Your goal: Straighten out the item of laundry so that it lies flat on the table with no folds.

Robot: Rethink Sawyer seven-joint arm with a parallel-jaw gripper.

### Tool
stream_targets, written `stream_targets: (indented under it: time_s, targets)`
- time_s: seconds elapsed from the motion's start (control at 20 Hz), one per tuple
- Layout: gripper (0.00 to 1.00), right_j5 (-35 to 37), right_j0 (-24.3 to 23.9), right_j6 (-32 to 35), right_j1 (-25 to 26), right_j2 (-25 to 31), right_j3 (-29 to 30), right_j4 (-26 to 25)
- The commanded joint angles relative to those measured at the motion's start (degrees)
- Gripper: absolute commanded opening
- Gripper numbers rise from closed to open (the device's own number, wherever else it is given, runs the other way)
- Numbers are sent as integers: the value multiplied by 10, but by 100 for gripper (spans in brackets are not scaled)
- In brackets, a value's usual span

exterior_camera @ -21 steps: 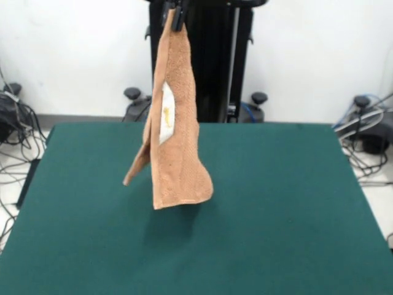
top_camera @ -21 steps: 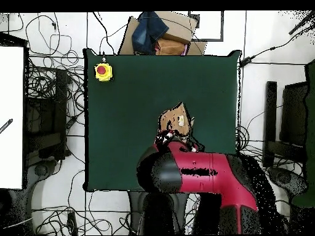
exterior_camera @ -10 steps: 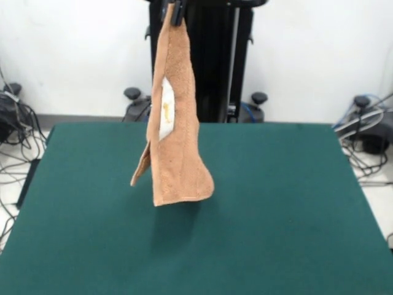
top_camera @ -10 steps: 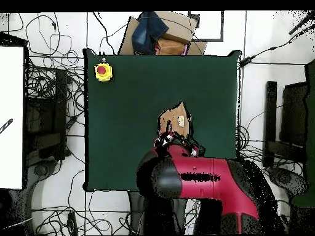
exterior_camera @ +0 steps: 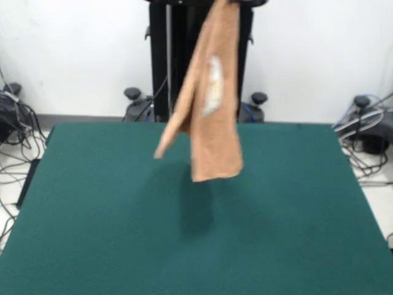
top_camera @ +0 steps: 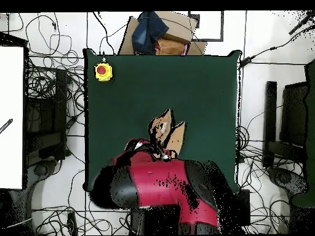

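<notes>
The red and black arm (top_camera: 163, 187) reaches out over the near edge of the bench (exterior_camera: 295, 209), its bulky links covering that edge in the overhead view and its wrist ending right at the towel's upper end. In the front view the arm itself stays out of the picture above the towel. The end effector does not show clearly in either view: the towel's top runs off the upper edge of the front view, and from overhead the wrist covers much of the grasp. Still, the end effector is closed on the cloth, and the towel hangs from that spot.

A small pale label (exterior_camera: 213, 86) sits on the towel's upper half. It is blurred and nothing on it can be read.

The towel (exterior_camera: 212, 104) is peach-orange terry cloth, hanging in the air above the bench and clear of its green top, with a faint shadow on the felt below it. It is not spread out: it hangs long and narrow, folded lengthwise, tilted so its lower end swings to one side of its top. One corner flap sticks out sideways beside the main hanging panel, and the bottom hem is roughly straight. From overhead it appears as two pointed lobes just beyond the wrist.

A yellow box with a red button (top_camera: 103, 71) sits on a far corner of the bench, well apart from the towel.
</notes>
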Motion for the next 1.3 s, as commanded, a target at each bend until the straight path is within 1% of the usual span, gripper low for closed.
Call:
stream_targets:
  time_s: [0.05,0.1,0.2,0.3,0.4,0.5,0.6,0.7,0.8,1.0,1.15,1.3]
  targets:
    - [0,-20,47,150,65,-33,4,18]
    - [0,-40,32,125,72,-36,7,13]
    - [0,-78,-23,49,73,-28,21,7]
    - [0,-99,-68,0,63,-16,36,10]
    - [0,-100,-103,-41,53,5,47,16]
    - [0,-104,-123,-55,57,23,48,13]
    - [0,-128,-123,-36,78,30,45,-5]
    - [0,-144,-111,-8,94,26,39,-18]
    - [0,-149,-102,8,103,24,35,-21]
    - [0,-188,-93,28,133,10,23,-33]
    - [0,-199,-97,17,138,8,24,-37]
    - [0,-183,-108,-4,124,13,26,-30]
